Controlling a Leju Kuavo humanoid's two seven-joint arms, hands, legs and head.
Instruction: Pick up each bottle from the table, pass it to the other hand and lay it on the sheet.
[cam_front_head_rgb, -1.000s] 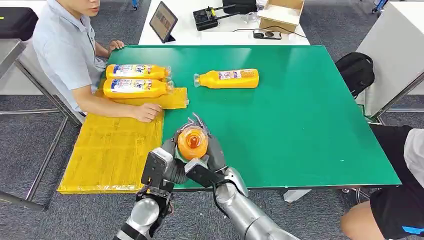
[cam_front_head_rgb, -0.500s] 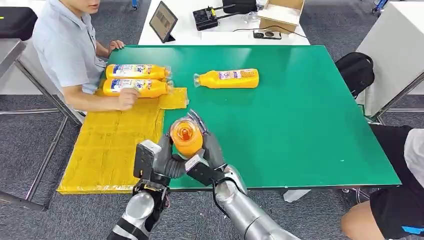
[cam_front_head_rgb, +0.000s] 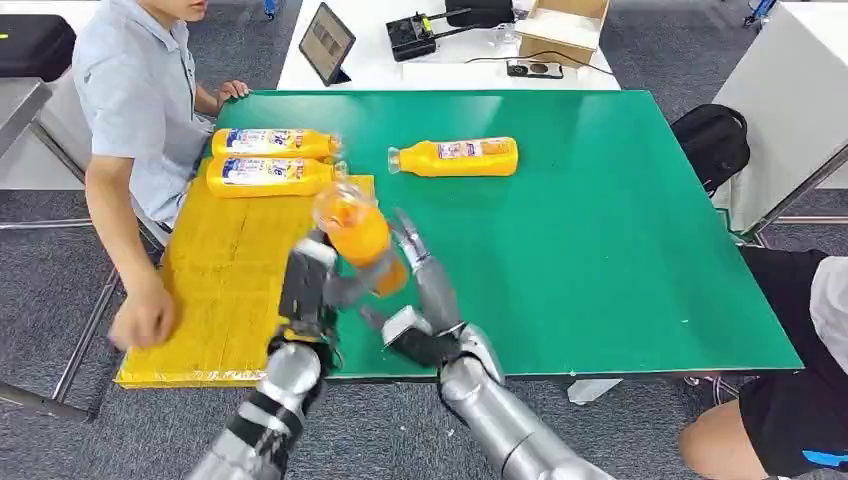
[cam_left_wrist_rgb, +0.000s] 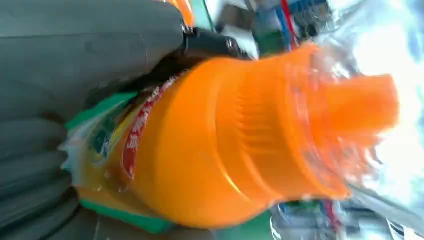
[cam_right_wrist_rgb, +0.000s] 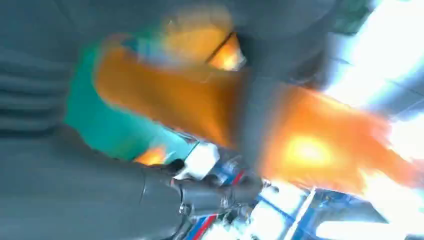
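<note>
My left hand (cam_front_head_rgb: 310, 285) grips an orange bottle (cam_front_head_rgb: 358, 235) by its lower body, and the bottle tilts with its cap up and toward the yellow sheet (cam_front_head_rgb: 220, 290). The left wrist view has the bottle (cam_left_wrist_rgb: 240, 140) close up against my left hand (cam_left_wrist_rgb: 75, 75). My right hand (cam_front_head_rgb: 425, 285) is just right of the bottle with its fingers spread, off the bottle. The right wrist view is blurred and shows the bottle (cam_right_wrist_rgb: 190, 100). Two bottles (cam_front_head_rgb: 270, 143) (cam_front_head_rgb: 268, 175) lie on the sheet's far end. Another bottle (cam_front_head_rgb: 455, 157) lies on the green table (cam_front_head_rgb: 600, 250).
A person sits at the table's left side, with one hand (cam_front_head_rgb: 140, 320) at the sheet's left edge. A tablet (cam_front_head_rgb: 326, 42), a black device (cam_front_head_rgb: 412, 36) and a cardboard box (cam_front_head_rgb: 562, 28) stand on the white table behind. A black bag (cam_front_head_rgb: 712, 140) is on the right.
My left hand has carried the bottle up and left toward the sheet. My right hand has let go and spread its fingers. The person's hand has moved to the sheet's left edge.
</note>
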